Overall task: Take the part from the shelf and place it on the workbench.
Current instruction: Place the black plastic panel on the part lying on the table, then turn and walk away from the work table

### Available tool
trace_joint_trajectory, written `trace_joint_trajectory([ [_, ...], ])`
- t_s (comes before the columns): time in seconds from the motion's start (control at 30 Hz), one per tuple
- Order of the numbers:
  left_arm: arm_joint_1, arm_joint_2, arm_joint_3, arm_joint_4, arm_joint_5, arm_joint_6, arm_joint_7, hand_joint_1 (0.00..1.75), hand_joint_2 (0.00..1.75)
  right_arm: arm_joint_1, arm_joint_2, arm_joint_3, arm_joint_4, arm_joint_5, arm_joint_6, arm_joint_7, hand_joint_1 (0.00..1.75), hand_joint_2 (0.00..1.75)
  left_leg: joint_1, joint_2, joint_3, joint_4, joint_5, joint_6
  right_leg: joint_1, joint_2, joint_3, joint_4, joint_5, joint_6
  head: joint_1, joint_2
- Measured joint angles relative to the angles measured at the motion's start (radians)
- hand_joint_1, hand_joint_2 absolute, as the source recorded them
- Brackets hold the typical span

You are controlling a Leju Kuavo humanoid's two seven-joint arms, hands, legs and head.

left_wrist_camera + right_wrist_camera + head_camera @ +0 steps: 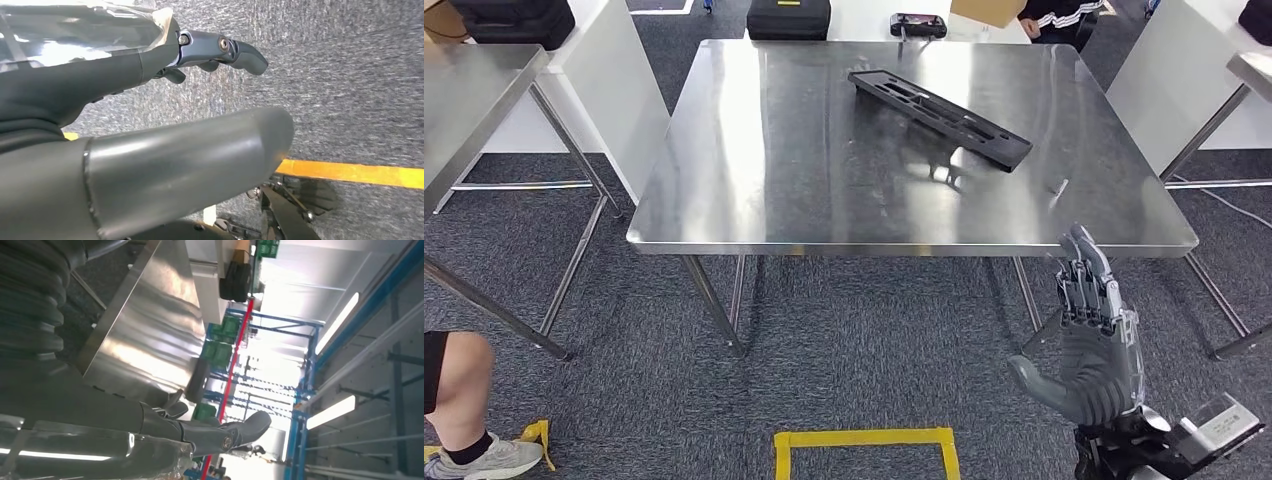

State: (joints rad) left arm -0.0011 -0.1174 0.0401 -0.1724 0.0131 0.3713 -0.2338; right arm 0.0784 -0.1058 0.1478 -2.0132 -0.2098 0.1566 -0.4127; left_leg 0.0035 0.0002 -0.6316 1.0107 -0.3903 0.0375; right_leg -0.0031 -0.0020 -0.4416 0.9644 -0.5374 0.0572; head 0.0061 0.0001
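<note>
A long black slotted part (939,116) lies at a slant on the steel workbench (754,190), toward its far right. My right hand (1091,335) is raised below the bench's near right corner, fingers straight and apart, thumb out, holding nothing. The right wrist view looks past that hand (200,430) at the bench top (145,335), where the dark part (198,382) shows at the far edge. The left wrist view shows my left hand (150,115) hanging over grey carpet, its fingers (225,52) stretched out with nothing in them.
A yellow tape square (864,450) marks the carpet in front of me. A second steel table (464,100) stands at the left, and a person's leg and shoe (469,420) are at the lower left. Black cases (788,18) sit beyond the bench.
</note>
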Motion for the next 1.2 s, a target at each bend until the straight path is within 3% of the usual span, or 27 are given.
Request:
trace_joint_trajectory([
  [0.07,0.002,-0.001,0.0,0.0,0.0,0.0,0.001,0.0,0.0,0.008,0.0,-0.008,0.0,0.0,-0.001,-0.001,0.0,1.75,0.001,-0.001,-0.008,0.004,-0.003,-0.012,-0.01,0.0,-0.016,-0.002,0.015,-0.018,-0.001,0.0],
  [0.13,0.003,-0.001,0.0,0.0,0.001,0.001,0.002,0.0,0.0,0.015,0.0,-0.01,0.0,0.0,-0.002,-0.001,0.0,1.75,0.004,-0.003,-0.032,0.062,-0.071,-0.021,-0.02,-0.003,-0.035,-0.006,0.037,-0.039,-0.006,0.0],
  [0.2,0.003,0.0,0.0,0.0,0.001,0.0,0.002,0.0,0.0,0.026,0.0,-0.013,0.0,0.0,-0.003,-0.001,0.0,1.75,0.006,-0.004,-0.066,0.185,-0.168,-0.029,-0.018,-0.006,-0.057,-0.004,0.056,-0.049,-0.01,0.0],
  [0.23,0.003,0.0,0.0,0.0,0.001,0.001,0.003,0.0,0.0,0.031,0.0,-0.014,0.0,-0.001,-0.003,-0.001,0.0,1.75,0.008,-0.004,-0.075,0.24,-0.193,-0.033,-0.017,-0.007,-0.068,-0.002,0.066,-0.048,-0.01,0.0],
  [0.27,0.003,0.0,0.001,0.0,0.002,0.001,0.004,0.0,0.0,0.037,0.0,-0.014,0.001,-0.003,-0.001,-0.001,0.0,1.75,0.009,-0.003,-0.071,0.267,-0.195,-0.037,-0.017,-0.007,-0.079,0.001,0.074,-0.046,-0.01,0.0],
  [0.33,0.003,0.001,0.002,0.0,0.004,0.005,0.007,0.0,0.0,0.046,0.0,-0.014,0.005,-0.011,0.006,-0.001,0.0,1.75,0.014,-0.003,-0.011,0.217,-0.157,-0.041,-0.019,-0.008,-0.101,0.012,0.085,-0.04,-0.011,0.0],
  [0.4,0.001,0.001,0.003,0.0,0.007,0.01,0.009,0.0,0.0,0.054,0.0,-0.014,0.016,-0.02,0.008,0.0,0.0,1.75,0.017,-0.004,0.083,0.084,-0.133,-0.039,-0.019,-0.008,-0.122,0.03,0.09,-0.033,-0.011,0.0],
  [0.43,0.001,0.001,0.004,0.0,0.008,0.013,0.01,0.0,0.0,0.058,0.0,-0.016,0.024,-0.02,0.002,0.003,0.0,1.75,0.016,-0.006,0.11,0.04,-0.131,-0.035,-0.017,-0.008,-0.13,0.037,0.093,-0.028,-0.011,0.0],
  [0.5,0.0,0.001,0.005,0.0,0.014,0.017,0.012,0.0,0.0,0.069,0.001,-0.022,0.051,0.002,-0.028,0.02,0.0,1.75,0.01,-0.009,0.12,0.014,-0.132,-0.019,-0.013,-0.009,-0.138,0.041,0.103,-0.012,-0.012,0.0],
  [0.57,0.001,0.0,0.008,0.0,0.02,0.017,0.015,0.0,0.0,0.082,0.001,-0.032,0.098,0.052,-0.073,0.048,0.0,0.87,0.01,-0.006,0.106,0.007,-0.12,0.0,-0.012,-0.008,-0.148,0.043,0.106,0.002,-0.012,0.0],
  [0.63,0.002,-0.002,0.012,0.0,0.024,0.012,0.016,0.0,0.0,0.09,0.001,-0.046,0.178,0.114,-0.125,0.091,0.0,0.0,0.012,-0.001,0.086,0.001,-0.101,0.019,-0.012,-0.005,-0.176,0.095,0.063,0.0,-0.008,0.0],
  [0.7,0.002,-0.001,0.014,0.0,0.022,0.001,0.015,0.0,0.0,0.079,0.003,-0.078,0.337,0.197,-0.21,0.189,0.0,0.0,0.011,0.001,0.062,0.0,-0.081,0.027,-0.014,-0.003,-0.215,0.212,-0.013,-0.007,-0.005,0.0],
  [0.73,0.002,-0.001,0.014,0.0,0.019,-0.006,0.014,0.0,0.0,0.065,0.006,-0.106,0.453,0.236,-0.255,0.25,0.0,0.0,0.01,0.001,0.05,0.001,-0.071,0.028,-0.014,-0.003,-0.229,0.27,-0.04,-0.005,-0.004,0.0],
  [0.8,0.003,0.002,0.014,0.0,0.012,-0.019,0.013,0.0,0.0,0.027,0.009,-0.174,0.744,0.301,-0.31,0.3,0.0,0.0,0.008,-0.005,0.032,0.002,-0.052,0.027,-0.016,-0.002,-0.21,0.302,-0.04,0.008,-0.001,0.0],
  [0.87,0.004,0.006,0.014,0.0,0.0,-0.035,0.014,0.0,0.0,-0.007,0.009,-0.21,1.036,0.384,-0.321,0.252,0.0,0.0,0.006,-0.01,0.016,0.003,-0.036,0.023,-0.016,-0.002,-0.124,0.194,-0.001,0.019,0.003,0.0],
  [0.93,0.003,0.01,0.009,0.0,-0.018,-0.058,0.017,0.0,0.0,-0.036,0.01,-0.194,1.262,0.517,-0.311,0.269,0.0,0.0,0.003,-0.009,0.006,0.002,-0.022,0.012,-0.008,-0.001,-0.035,0.054,0.01,0.01,0.003,0.0],
  [0.97,0.002,0.013,0.005,0.0,-0.027,-0.07,0.019,0.0,0.0,-0.044,0.013,-0.171,1.347,0.583,-0.3,0.315,0.0,0.0,0.002,-0.008,0.004,0.002,-0.016,0.005,-0.004,0.0,-0.015,0.016,0.007,0.002,0.003,0.0],
  [1.07,0.002,0.023,-0.009,0.001,-0.044,-0.092,0.027,0.0,0.0,-0.048,0.026,-0.11,1.541,0.652,-0.276,0.422,0.0,0.0,0.001,-0.007,-0.001,0.0,-0.005,-0.012,-0.004,0.0,-0.027,0.002,0.014,-0.021,0.001,0.0],
  [1.1,0.004,0.027,-0.012,0.002,-0.046,-0.094,0.03,0.0,0.0,-0.049,0.029,-0.103,1.583,0.64,-0.273,0.431,0.0,0.0,0.001,-0.007,-0.008,0.011,-0.022,-0.017,-0.008,-0.001,-0.035,0.002,0.022,-0.03,0.0,0.0],
  [1.13,0.006,0.03,-0.014,0.002,-0.047,-0.095,0.031,0.0,0.0,-0.051,0.032,-0.102,1.615,0.624,-0.273,0.434,0.0,0.0,0.002,-0.007,-0.019,0.039,-0.057,-0.022,-0.012,-0.001,-0.043,0.002,0.031,-0.04,-0.003,0.0],
  [1.2,0.006,0.035,-0.016,0.003,-0.047,-0.095,0.032,0.0,0.0,-0.056,0.036,-0.103,1.671,0.603,-0.276,0.431,0.0,0.0,0.004,-0.005,-0.051,0.151,-0.16,-0.028,-0.012,-0.002,-0.06,0.002,0.048,-0.053,-0.008,0.0],
])
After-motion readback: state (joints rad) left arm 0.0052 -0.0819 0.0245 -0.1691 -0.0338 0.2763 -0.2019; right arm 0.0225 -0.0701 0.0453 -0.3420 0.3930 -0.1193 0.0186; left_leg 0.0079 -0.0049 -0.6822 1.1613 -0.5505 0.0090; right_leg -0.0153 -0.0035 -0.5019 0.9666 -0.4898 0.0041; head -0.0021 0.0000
